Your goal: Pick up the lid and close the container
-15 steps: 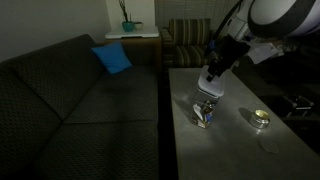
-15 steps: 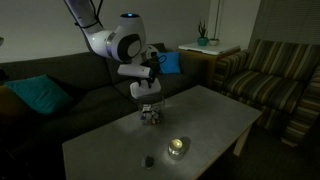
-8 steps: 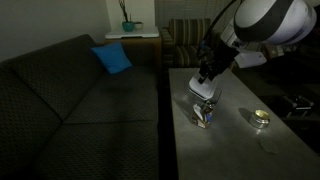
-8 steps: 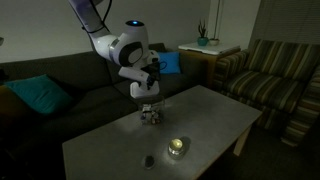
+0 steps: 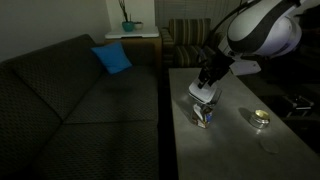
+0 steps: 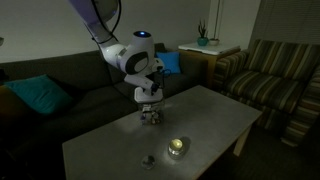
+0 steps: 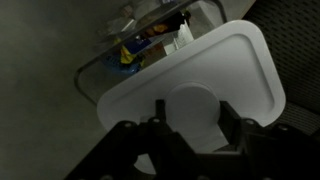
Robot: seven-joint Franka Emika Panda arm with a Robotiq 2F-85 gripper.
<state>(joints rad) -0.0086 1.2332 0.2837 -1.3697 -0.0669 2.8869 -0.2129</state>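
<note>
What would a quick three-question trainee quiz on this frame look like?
1. True or false: the lid is seated on the container.
2. What are the fingers of the gripper closed on? A) the lid B) the container C) nothing
3. Besides the container, what small object stands on the table?
Key: 1 false, the lid is held just above the open container. 2 A. 3 the round shiny tin.
</note>
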